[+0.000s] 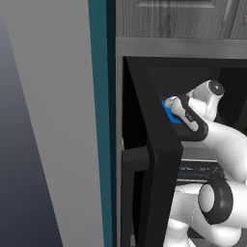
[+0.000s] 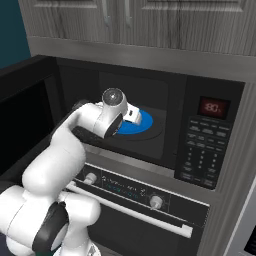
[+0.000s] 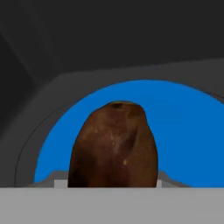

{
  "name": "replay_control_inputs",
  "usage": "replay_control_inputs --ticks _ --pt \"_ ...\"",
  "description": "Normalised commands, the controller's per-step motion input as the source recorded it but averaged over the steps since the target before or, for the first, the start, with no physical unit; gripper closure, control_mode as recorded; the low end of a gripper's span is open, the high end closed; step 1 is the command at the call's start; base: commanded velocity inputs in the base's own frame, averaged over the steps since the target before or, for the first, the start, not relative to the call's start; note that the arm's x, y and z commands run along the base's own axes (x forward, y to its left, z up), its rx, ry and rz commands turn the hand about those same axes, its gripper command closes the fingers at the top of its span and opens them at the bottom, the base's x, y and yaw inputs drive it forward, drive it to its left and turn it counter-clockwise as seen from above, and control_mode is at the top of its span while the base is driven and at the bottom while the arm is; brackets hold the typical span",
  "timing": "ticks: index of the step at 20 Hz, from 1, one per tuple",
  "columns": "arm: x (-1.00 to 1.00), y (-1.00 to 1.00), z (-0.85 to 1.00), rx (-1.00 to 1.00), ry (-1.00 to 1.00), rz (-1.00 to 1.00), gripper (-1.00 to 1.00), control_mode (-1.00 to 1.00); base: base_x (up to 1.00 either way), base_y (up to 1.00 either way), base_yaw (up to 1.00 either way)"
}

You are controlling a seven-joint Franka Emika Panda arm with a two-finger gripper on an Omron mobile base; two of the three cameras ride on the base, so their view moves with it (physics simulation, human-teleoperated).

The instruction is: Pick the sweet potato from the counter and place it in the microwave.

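Observation:
The brown sweet potato (image 3: 114, 146) sits large at the bottom of the hand view, between the fingers of my gripper (image 3: 113, 183), which is shut on it and mostly hidden behind it. It hangs just above the blue round plate (image 3: 183, 131) inside the black microwave (image 2: 202, 150). In the right base view the hand (image 2: 131, 116) reaches into the dark cavity over the blue plate (image 2: 145, 122). The microwave's black door (image 1: 159, 159) stands open to the left, and the hand (image 1: 171, 103) shows just past its edge.
Below the microwave is an oven front with knobs (image 2: 156, 201) and a long silver handle (image 2: 150, 212). Grey wood-grain cabinets (image 2: 150, 20) hang above. A teal wall strip (image 1: 99, 96) and a tall grey panel (image 1: 48, 120) stand left of the open door.

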Motion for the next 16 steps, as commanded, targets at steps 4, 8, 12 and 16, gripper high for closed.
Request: replay_control_inputs --ticks 4,8,12,16 --pt "1.00 -0.09 0.00 0.00 0.00 0.04 1.00 -1.00 0.00 0.00 0.00" --pt "0.71 -0.07 -0.18 0.00 0.01 0.03 1.00 -1.00 0.00 0.00 0.00" --pt "0.17 -0.04 -0.45 0.00 0.00 0.00 1.00 -1.00 0.00 0.00 0.00" --pt "0.00 -0.05 -0.50 0.00 0.00 0.00 1.00 -1.00 0.00 0.00 0.00"
